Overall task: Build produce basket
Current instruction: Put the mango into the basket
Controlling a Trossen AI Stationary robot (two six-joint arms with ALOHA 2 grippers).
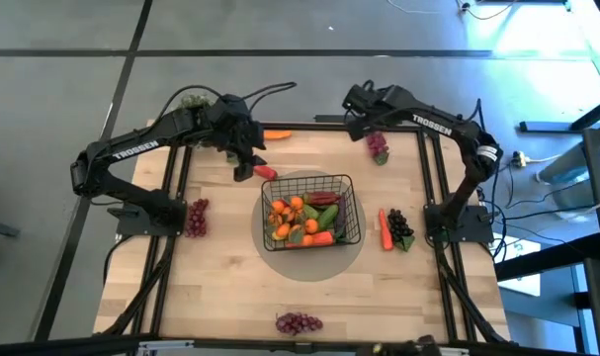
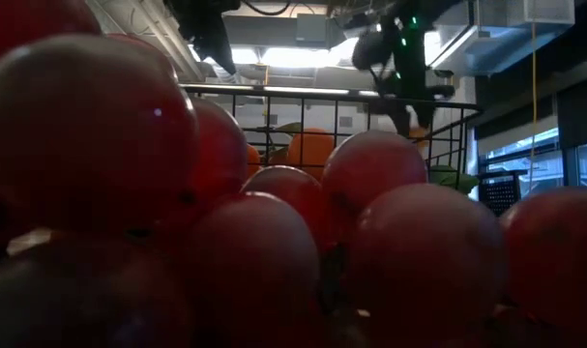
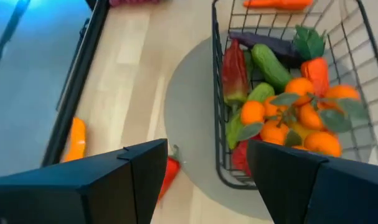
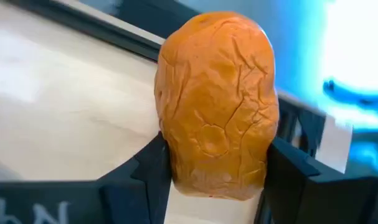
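Bench (image 1: 220, 287) under both my arms, basket (image 1: 351, 210) on a grey round mat (image 1: 357, 255) at its middle.
Basket already holds oranges (image 3: 285, 118), a cucumber (image 3: 271, 65), a dark eggplant (image 3: 263, 42) and a red pepper (image 3: 234, 71). Loose produce lies around it on the wood: red grapes (image 1: 197, 217) beside my left arm's base, more grapes (image 1: 299, 322) at the near edge, a purple bunch (image 1: 379, 146) at the far right, a carrot (image 1: 385, 228) touching a dark bunch (image 1: 401, 227). My left jaws (image 1: 244, 164) stand apart with nothing between them, over a small red pepper (image 1: 267, 171) just beside the basket's far-left corner. My right jaws (image 4: 217, 168) are closed on a wrinkled orange-brown piece (image 4: 217, 99) above the bench's far edge.
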